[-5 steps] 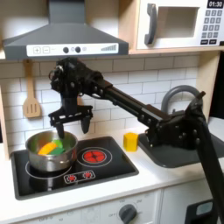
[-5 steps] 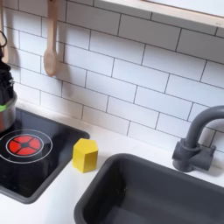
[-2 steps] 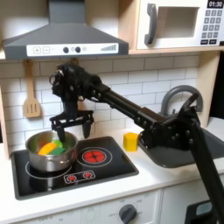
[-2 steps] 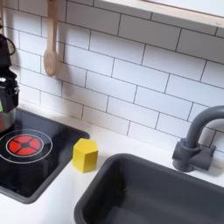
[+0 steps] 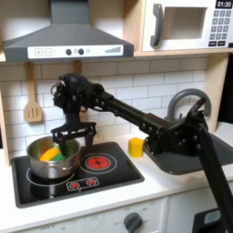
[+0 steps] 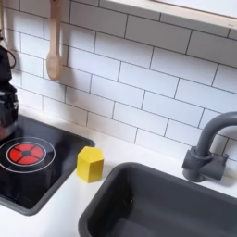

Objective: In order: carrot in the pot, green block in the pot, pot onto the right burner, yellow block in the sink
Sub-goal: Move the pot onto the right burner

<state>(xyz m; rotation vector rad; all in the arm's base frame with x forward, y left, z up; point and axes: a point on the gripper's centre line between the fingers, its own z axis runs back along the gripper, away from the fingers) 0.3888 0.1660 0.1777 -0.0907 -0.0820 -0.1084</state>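
The silver pot (image 5: 36,165) stands on the left burner of the black cooktop. Inside it lie the orange carrot (image 5: 45,152) and a green piece (image 5: 57,157) that looks like the green block. My gripper (image 5: 74,136) hangs open just above the pot's right rim, fingers spread. The right burner (image 5: 97,162) with its red rings is bare, and it shows again in the second exterior view (image 6: 25,152). The yellow block (image 5: 136,146) sits on the counter between cooktop and sink (image 5: 187,162). In the second exterior view the yellow block (image 6: 90,163) stands left of the sink (image 6: 139,208).
A curved dark faucet (image 6: 207,148) rises behind the sink. A wooden spatula (image 5: 32,96) hangs on the tiled wall left of the arm. The arm's elbow is over the sink area. A range hood (image 5: 68,36) overhangs the cooktop.
The gripper has moved slightly down over the pot's right rim. Its fingers stay spread. The objects have not moved.
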